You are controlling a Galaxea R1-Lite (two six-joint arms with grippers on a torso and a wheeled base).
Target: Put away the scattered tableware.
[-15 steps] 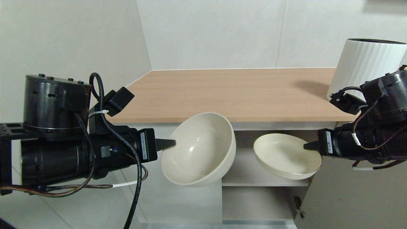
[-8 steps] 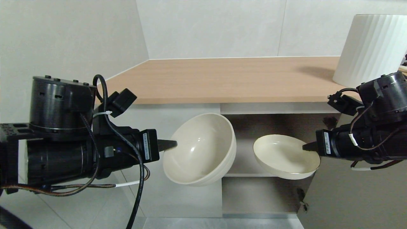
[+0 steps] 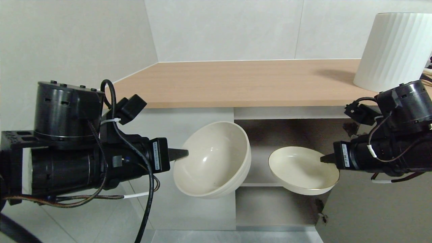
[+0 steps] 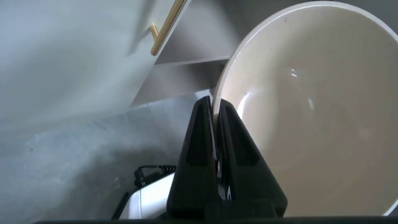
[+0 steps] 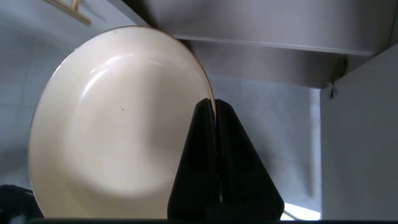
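Fingers [image 3: 176, 153] of your left gripper [image 3: 184, 154] are pinched shut on the rim of a deep, glossy cream bowl [image 3: 212, 162]. It is held tilted in front of the white cabinet [image 3: 199, 209], below the wood-grain counter [image 3: 236, 84]. Your right gripper [image 3: 322, 158] is clamped likewise on a shallow round plate [image 3: 300, 168], which hangs before the open shelf [image 3: 260, 184]. From the left wrist, you see black wedge-shaped fingers closed over the bowl's thin edge. From the right wrist, the plate's smooth rim sits between closed fingers.
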